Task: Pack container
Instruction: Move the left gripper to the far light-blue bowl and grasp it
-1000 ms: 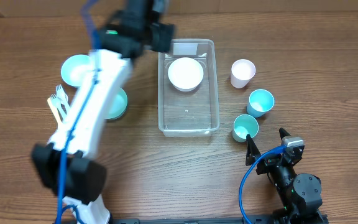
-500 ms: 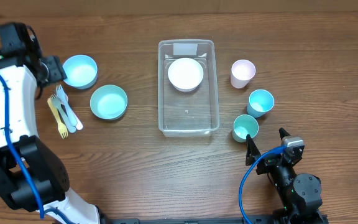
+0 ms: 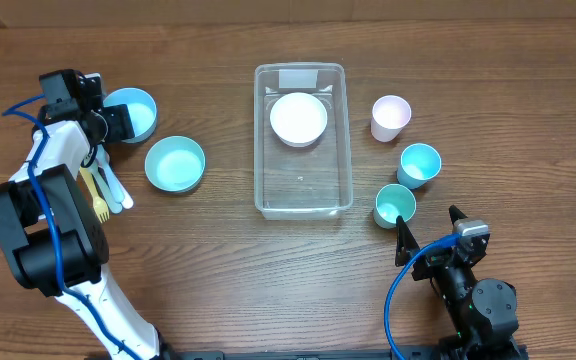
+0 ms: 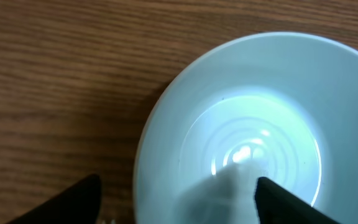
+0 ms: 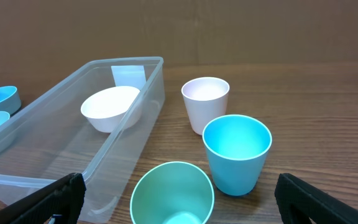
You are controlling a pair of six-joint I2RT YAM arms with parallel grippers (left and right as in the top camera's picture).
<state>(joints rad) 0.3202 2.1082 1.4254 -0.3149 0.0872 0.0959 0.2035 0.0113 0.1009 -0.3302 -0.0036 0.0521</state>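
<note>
The clear container (image 3: pixel 261 150) stands mid-table with a white bowl (image 3: pixel 298 118) inside its far end. My left gripper (image 3: pixel 114 120) is open at the left rim of a blue bowl (image 3: pixel 136 110). In the left wrist view this blue bowl (image 4: pixel 253 124) fills the frame; the gripper (image 4: pixel 179 202) straddles its rim, one finger outside and one over the inside, not closed on it. My right gripper (image 3: pixel 426 238) stands open near the front edge, empty. The right wrist view shows the container (image 5: pixel 143 124) and white bowl (image 5: pixel 110 107) ahead of the right gripper (image 5: pixel 179 214).
A second blue bowl (image 3: pixel 175 163) and plastic cutlery (image 3: pixel 103 190) lie left of the container. Right of it stand a white cup (image 3: pixel 390 116), a blue cup (image 3: pixel 418 163) and a teal cup (image 3: pixel 395 205), the teal cup (image 5: pixel 171 193) nearest my right gripper.
My left arm has swung from above the container's far left corner to the table's left side and come down at the blue bowl. The right arm has not moved.
</note>
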